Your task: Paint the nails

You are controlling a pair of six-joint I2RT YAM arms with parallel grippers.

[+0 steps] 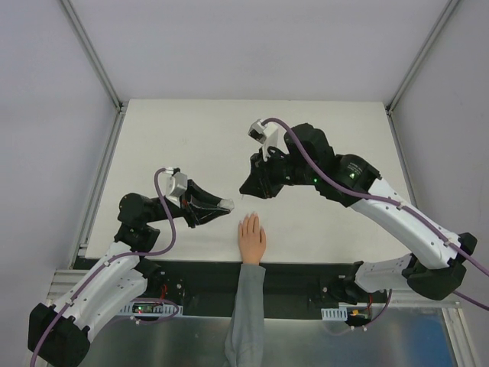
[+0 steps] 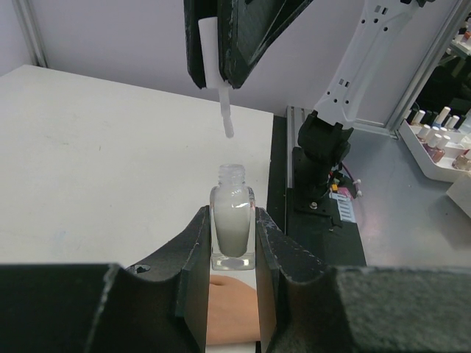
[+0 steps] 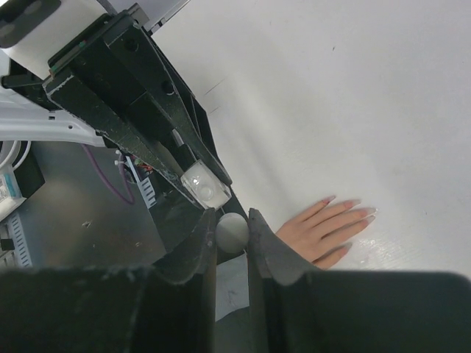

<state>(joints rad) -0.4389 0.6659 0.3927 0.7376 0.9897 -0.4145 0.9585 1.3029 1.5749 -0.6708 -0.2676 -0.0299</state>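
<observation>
A peach mannequin hand with a grey sleeve lies palm down at the table's near edge. Its long nails point toward the table's far edge. My left gripper is shut on a small clear bottle of white polish, uncapped and upright, held just left of and above the hand. My right gripper is shut on the white cap. The cap's brush hangs a short way above the bottle's mouth, not touching it. The hand also shows under the bottle.
The white table stretches behind the hand. A rack of polish bottles stands off the table, seen at the right of the left wrist view. Metal frame posts rise at the table's far corners.
</observation>
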